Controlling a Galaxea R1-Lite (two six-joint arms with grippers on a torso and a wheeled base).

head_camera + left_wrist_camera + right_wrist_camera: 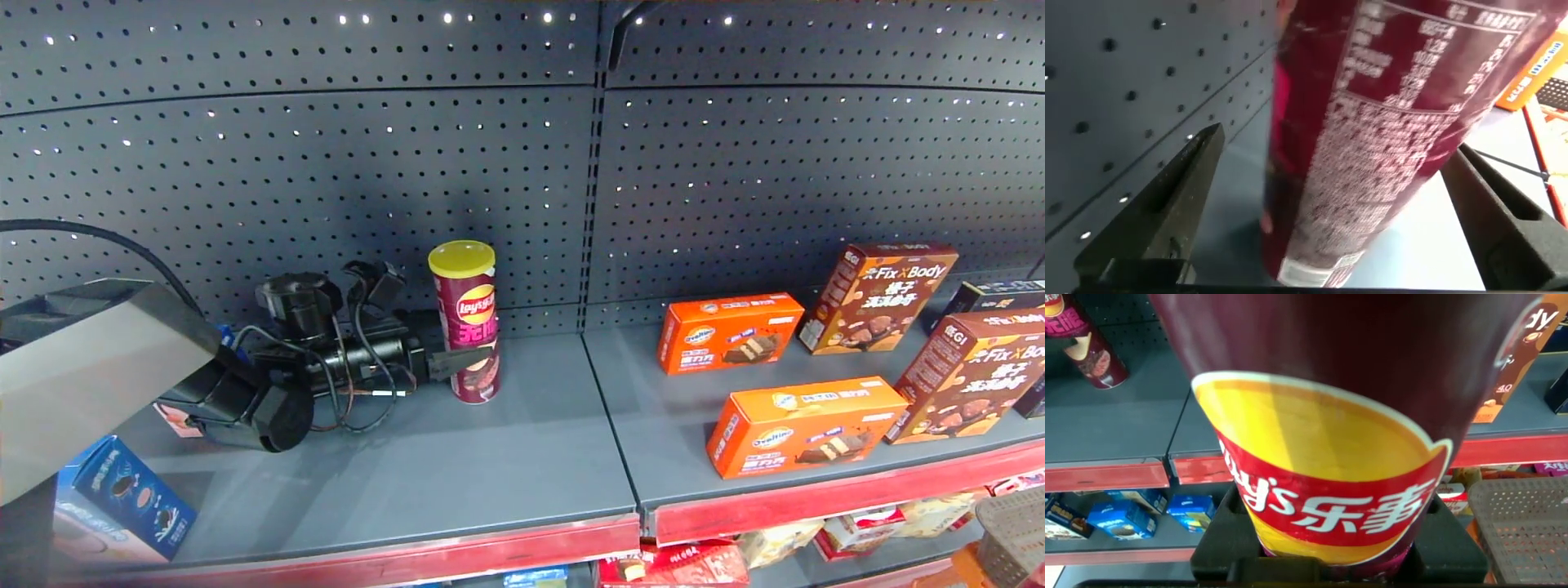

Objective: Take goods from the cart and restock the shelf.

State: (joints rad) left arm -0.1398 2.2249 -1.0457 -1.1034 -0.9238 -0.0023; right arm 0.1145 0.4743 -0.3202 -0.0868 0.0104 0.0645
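Left gripper [472, 358] lies low over the shelf [457, 465], reaching in from the left. The chip can [467, 318] stands upright between its fingers [1167, 204]. In the left wrist view we see a gap on each side of the can, so the jaws are spread and not touching it. The can sits in the left bay, close to the perforated back panel [326, 163] and well apart from the orange boxes [727, 331] in the right bay.

Can: tall maroon cylinder with a yellow lid [461, 258]. The front carries a round red-and-yellow emblem and large pink characters below it. The back is covered in dense small white print, too blurred for us to read.

Right gripper [1327, 531] is clamped on a second can [1323, 457] of the same maroon. It is held off the shelf, with its yellow-and-red band and white lettering towards the camera.
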